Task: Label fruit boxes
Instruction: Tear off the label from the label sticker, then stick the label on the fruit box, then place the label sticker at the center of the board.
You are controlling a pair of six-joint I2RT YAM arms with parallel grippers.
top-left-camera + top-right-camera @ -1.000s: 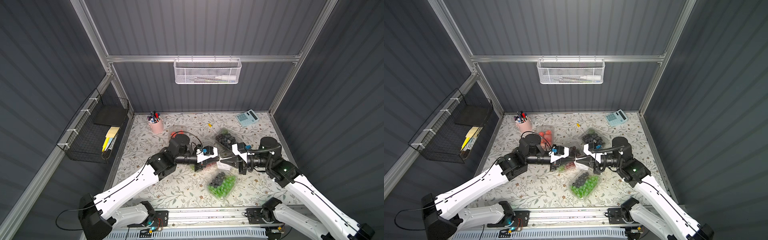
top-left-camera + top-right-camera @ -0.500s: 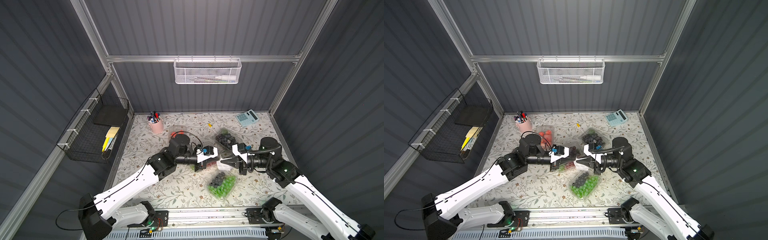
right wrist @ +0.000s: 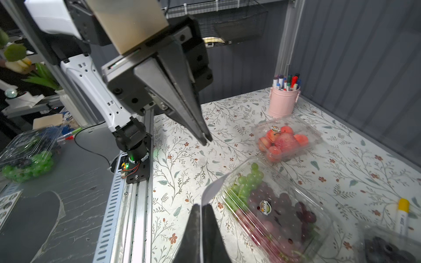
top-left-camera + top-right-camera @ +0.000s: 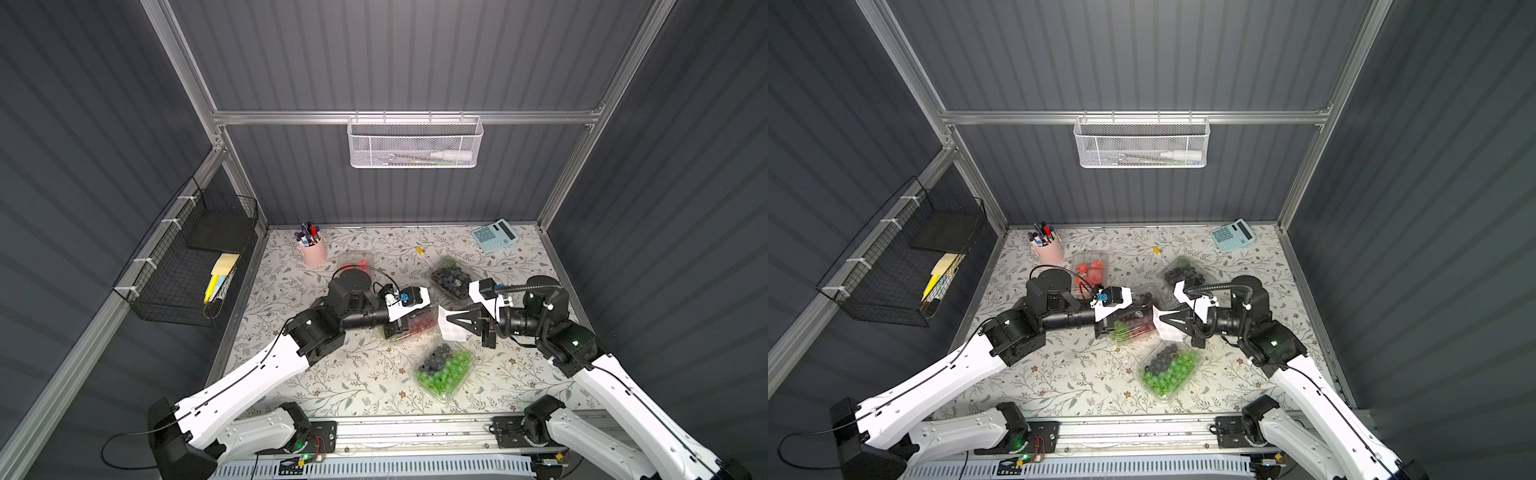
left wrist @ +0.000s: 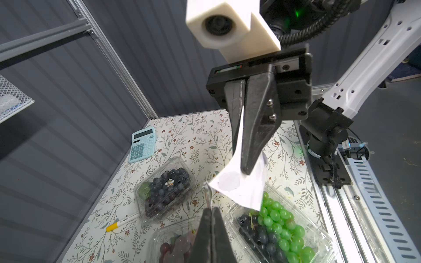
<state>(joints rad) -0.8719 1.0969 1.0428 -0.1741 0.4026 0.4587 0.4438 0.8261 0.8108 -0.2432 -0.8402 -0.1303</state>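
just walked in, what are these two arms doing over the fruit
Labelling is under way. The right hand is shut on a white sticker sheet, held above the table. The left hand is shut too, its tips close to the sheet's corner; whether it has a sticker pinched is unclear. The box of peach-like fruit, blueberry box, red and green grape box and green grape and dark berry box lie below, untouched.
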